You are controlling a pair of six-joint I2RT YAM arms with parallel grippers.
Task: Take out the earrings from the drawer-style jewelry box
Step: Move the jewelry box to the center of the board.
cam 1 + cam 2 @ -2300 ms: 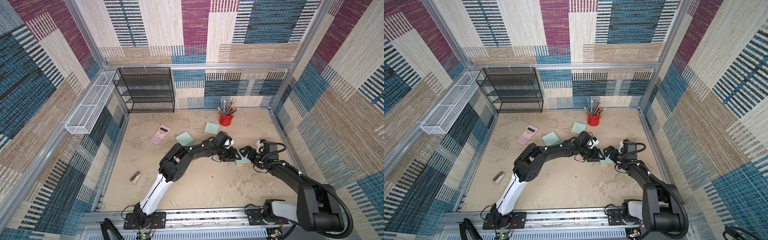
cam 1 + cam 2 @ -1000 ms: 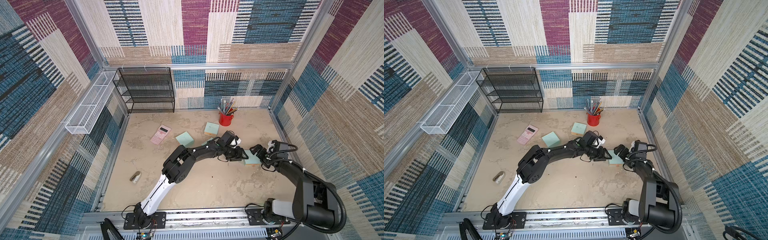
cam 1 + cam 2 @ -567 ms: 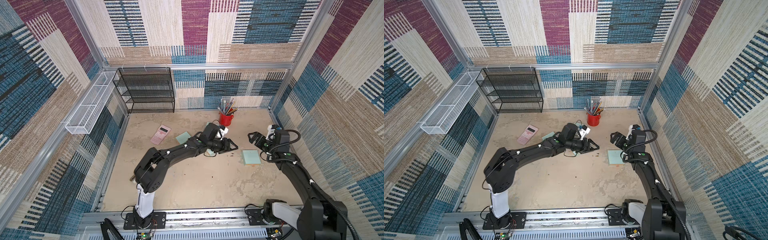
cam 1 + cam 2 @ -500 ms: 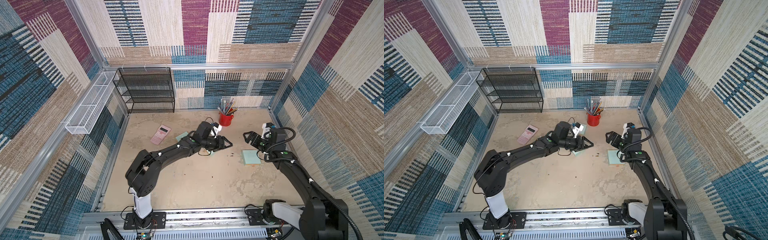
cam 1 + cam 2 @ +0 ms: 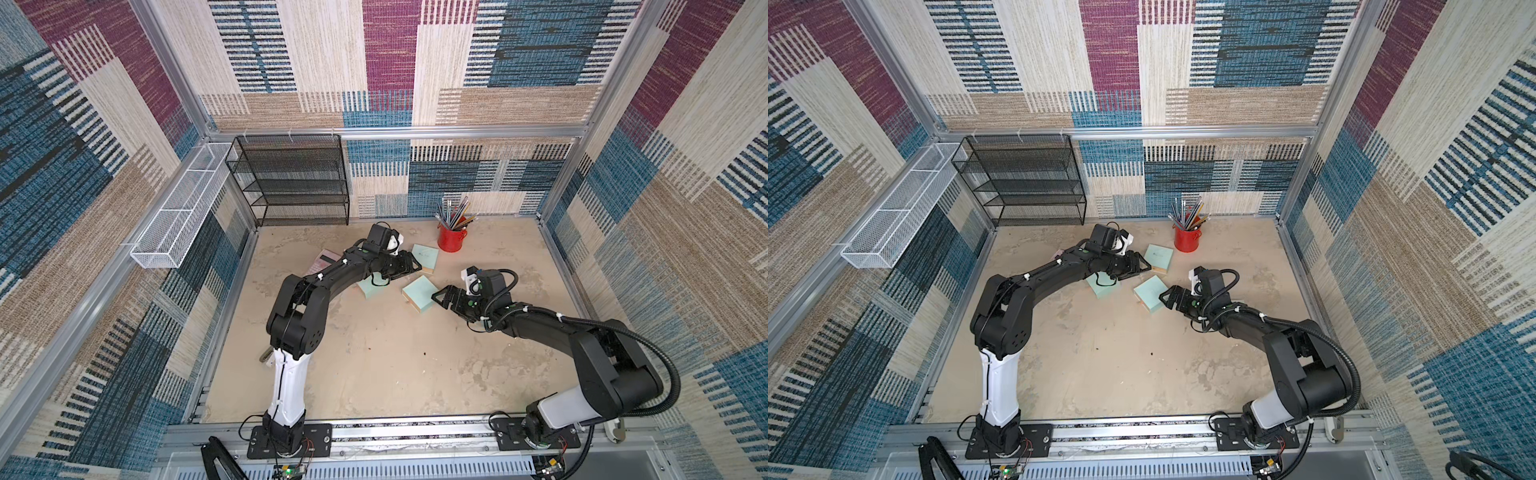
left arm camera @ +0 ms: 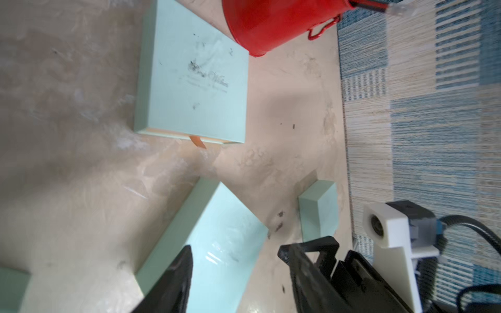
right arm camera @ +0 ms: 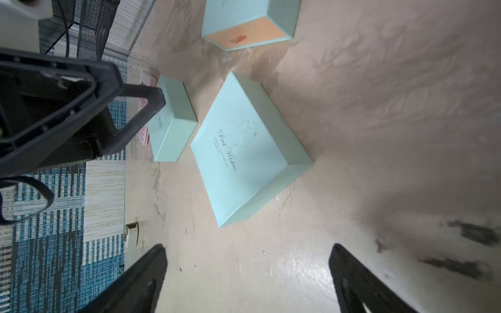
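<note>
Left hand (image 5: 409, 265): half open, empty, held over the bench (image 5: 374, 374) among the mint boxes. Right hand (image 5: 441, 298): spread wide, empty, just beside the middle box (image 5: 419, 294). Earrings: not made out in any view, judged to be shut inside a drawer. Hazards: only a thin tab (image 6: 197, 141) is offered by the far box (image 6: 189, 81), and it is easily missed. An unbraced box may be shoved along the bench. The hands may be knocked together. Tiny pieces may be spilled and lost among stains.

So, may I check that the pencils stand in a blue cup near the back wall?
Not quite: the cup holding the pencils is red, not blue, as both top views show. It does stand near the back wall.
</note>
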